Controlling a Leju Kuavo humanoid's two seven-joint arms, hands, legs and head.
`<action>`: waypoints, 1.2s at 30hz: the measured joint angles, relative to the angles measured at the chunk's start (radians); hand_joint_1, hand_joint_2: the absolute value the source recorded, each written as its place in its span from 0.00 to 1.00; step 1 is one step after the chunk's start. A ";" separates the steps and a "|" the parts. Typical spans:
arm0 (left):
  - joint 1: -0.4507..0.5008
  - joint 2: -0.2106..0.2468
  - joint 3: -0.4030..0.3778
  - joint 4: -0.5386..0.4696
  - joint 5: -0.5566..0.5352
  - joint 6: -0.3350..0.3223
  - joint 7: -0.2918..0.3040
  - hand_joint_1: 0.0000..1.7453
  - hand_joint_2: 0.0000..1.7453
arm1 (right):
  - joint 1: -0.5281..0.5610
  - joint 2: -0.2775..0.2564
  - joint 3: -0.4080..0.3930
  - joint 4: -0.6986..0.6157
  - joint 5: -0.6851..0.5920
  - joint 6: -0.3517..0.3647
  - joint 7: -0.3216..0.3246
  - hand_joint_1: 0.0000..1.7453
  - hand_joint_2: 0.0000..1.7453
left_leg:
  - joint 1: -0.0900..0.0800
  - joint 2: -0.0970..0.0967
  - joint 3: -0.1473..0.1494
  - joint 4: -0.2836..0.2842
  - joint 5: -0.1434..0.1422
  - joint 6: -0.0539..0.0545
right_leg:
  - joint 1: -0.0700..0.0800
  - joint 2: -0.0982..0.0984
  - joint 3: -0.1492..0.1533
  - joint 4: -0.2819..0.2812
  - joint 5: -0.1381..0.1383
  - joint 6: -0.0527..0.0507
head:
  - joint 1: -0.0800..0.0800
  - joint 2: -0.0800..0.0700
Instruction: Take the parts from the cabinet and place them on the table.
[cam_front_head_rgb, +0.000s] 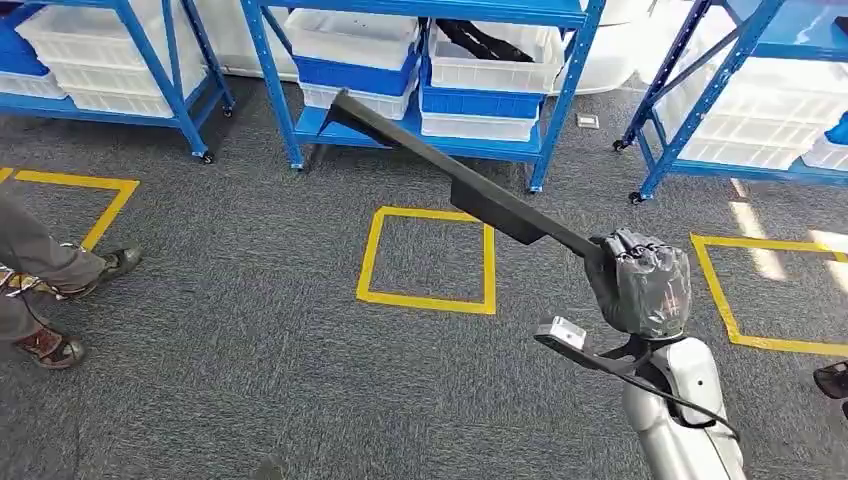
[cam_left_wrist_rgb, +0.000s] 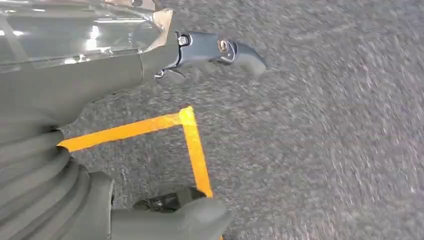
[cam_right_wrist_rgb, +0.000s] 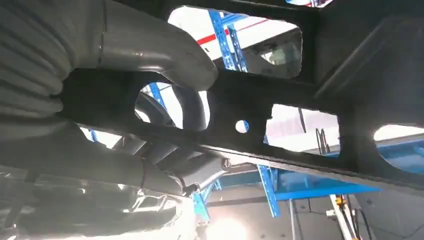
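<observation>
A: What is the right hand (cam_front_head_rgb: 643, 283) carrying?
B: A long black part (cam_front_head_rgb: 450, 172), matte and flat-sided, slanting up from its closed fingers above the grey carpet (cam_front_head_rgb: 250, 330) toward the blue shelving (cam_front_head_rgb: 420, 130) with white and blue bins (cam_front_head_rgb: 490, 60).
A: And from the wrist?
B: The part's (cam_right_wrist_rgb: 280, 135) underside has cut-out openings and ribs, with the smooth grey thumb (cam_right_wrist_rgb: 160, 55) lying across it.
A: The left hand (cam_left_wrist_rgb: 150, 130)?
B: It holds nothing, fingers apart over speckled carpet and yellow tape (cam_left_wrist_rgb: 192, 145).

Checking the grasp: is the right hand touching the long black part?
Touching. Right wrist view shows the right hand with its thumb and fingers wrapped around the long black part.
</observation>
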 joint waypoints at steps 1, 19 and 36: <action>0.000 0.000 0.000 0.000 0.000 0.002 -0.002 0.00 1.00 | -0.001 0.000 -0.001 0.000 -0.003 0.006 0.000 0.97 1.00 | -0.001 0.002 -0.011 0.000 0.010 0.005 | -0.001 0.000 -0.016 0.049 -0.045 -0.006 | 0.005 0.000; 0.003 -0.004 0.010 0.000 0.004 0.027 0.006 0.00 1.00 | 0.002 -0.014 -0.012 -0.028 0.026 0.050 0.011 0.97 1.00 | 0.000 0.000 -0.222 0.312 -0.078 -0.068 | 0.003 0.002 0.167 -0.078 -0.047 -0.059 | 0.000 0.000; 0.001 0.013 0.024 0.000 -0.010 0.021 0.035 0.00 1.00 | 0.025 -0.003 0.030 -0.024 0.016 0.024 -0.026 0.97 1.00 | 0.000 -0.037 -0.046 -0.019 0.065 -0.006 | 0.004 0.003 0.021 0.207 -0.143 -0.008 | 0.007 0.000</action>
